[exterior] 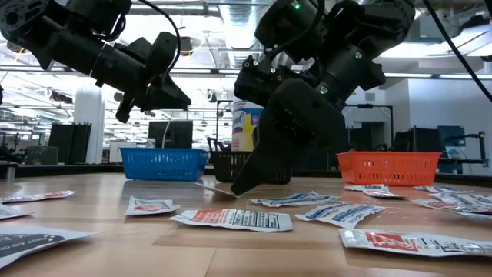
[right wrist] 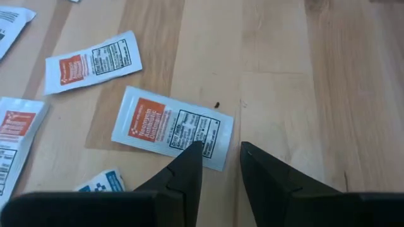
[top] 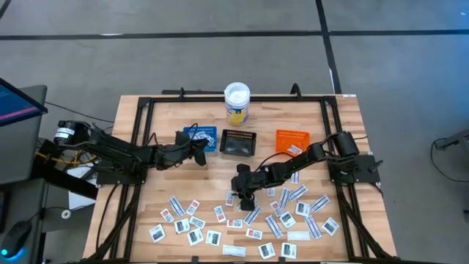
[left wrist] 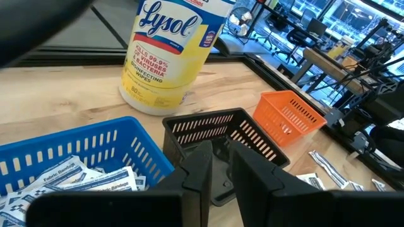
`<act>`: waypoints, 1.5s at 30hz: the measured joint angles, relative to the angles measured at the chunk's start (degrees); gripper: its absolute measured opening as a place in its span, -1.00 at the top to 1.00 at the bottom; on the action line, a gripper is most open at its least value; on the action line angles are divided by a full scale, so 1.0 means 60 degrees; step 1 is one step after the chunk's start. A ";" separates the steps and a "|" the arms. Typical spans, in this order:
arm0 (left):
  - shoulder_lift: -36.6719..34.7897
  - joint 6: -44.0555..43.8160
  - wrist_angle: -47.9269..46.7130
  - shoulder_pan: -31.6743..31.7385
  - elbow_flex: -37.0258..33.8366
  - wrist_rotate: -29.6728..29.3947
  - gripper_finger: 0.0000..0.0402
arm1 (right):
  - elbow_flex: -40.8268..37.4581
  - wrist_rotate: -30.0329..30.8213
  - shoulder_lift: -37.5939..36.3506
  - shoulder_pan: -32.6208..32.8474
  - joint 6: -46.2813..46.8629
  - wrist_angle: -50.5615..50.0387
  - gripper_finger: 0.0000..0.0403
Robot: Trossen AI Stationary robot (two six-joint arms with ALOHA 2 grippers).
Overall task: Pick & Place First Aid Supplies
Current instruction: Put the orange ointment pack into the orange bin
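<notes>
A wooden tabletop (top: 168,125) seen from above, with two dark robot arms reaching in from either side. Along the lower part of the frame, dozens of small flat first aid packets (top: 293,216) lie scattered on the wood, some narrow white-and-blue strips, some squarish white ones with dark or red marks.

Across the middle of the frame stand three small trays in a row: a blue tray (top: 201,136) at centre left, a black tray (top: 239,144) in the centre, and an orange tray (top: 292,138) at centre right. Behind them, toward the upper centre, stands a white-lidded yellow-labelled Lysol tub (top: 237,103).

The left hand (top: 198,152) hangs above the tabletop just beside the blue tray, near its lower edge. Its two fingers stand slightly apart with only air between them, holding nothing. Its wrist camera shows blue-and-white strip packets (left wrist: 69,180) already lying inside the blue tray.

The right hand (top: 246,199) sits low at the centre of the frame, just above the scattered packets. Its fingers (right wrist: 189,165) are parted, with their tips at the edge of a white packet with an orange patch (right wrist: 172,127) that lies flat on the wood. The packet is not gripped.
</notes>
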 joint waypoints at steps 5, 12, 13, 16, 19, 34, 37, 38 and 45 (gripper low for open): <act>0.0000 0.0005 0.0003 0.0000 0.0000 0.0000 0.72 | 0.0004 0.0001 0.0000 -0.0029 -0.0001 -0.0035 0.54; 0.0000 0.0056 0.0001 0.0000 0.0000 0.0001 0.72 | 0.0015 -0.0052 -0.0016 -0.0349 -0.0203 -0.0294 0.96; 0.0000 0.0062 -0.0001 0.0000 0.0000 0.0000 0.72 | 0.0018 -0.0069 -0.0023 -0.0433 -0.0121 -0.0370 0.96; 0.0000 0.0066 -0.0001 0.0000 0.0000 0.0000 0.72 | 0.0022 -0.0095 -0.0055 -0.0642 0.0080 -0.0512 0.96; 0.0000 0.0066 -0.0003 0.0000 0.0000 0.0000 0.72 | -0.0006 -0.0228 -0.0163 -0.0749 0.0296 -0.0582 0.99; 0.0000 0.0069 -0.0067 0.0000 -0.0002 0.0000 0.72 | -0.0029 0.0224 -0.1811 -0.0674 -0.0588 -0.2264 0.88; 0.0000 0.0069 -0.0073 0.0000 -0.0004 0.0000 0.72 | -0.0040 0.0224 -0.1435 -0.0703 -0.0938 -0.2233 0.76; 0.0000 0.0069 -0.0097 0.0000 -0.0004 0.0000 0.72 | -0.0040 0.0221 -0.1340 -0.0700 -0.0899 -0.2193 0.71; 0.0000 0.0067 -0.0169 0.0000 -0.0004 0.0000 0.72 | -0.0036 0.0074 -0.1064 -0.0416 -0.0976 -0.1462 0.44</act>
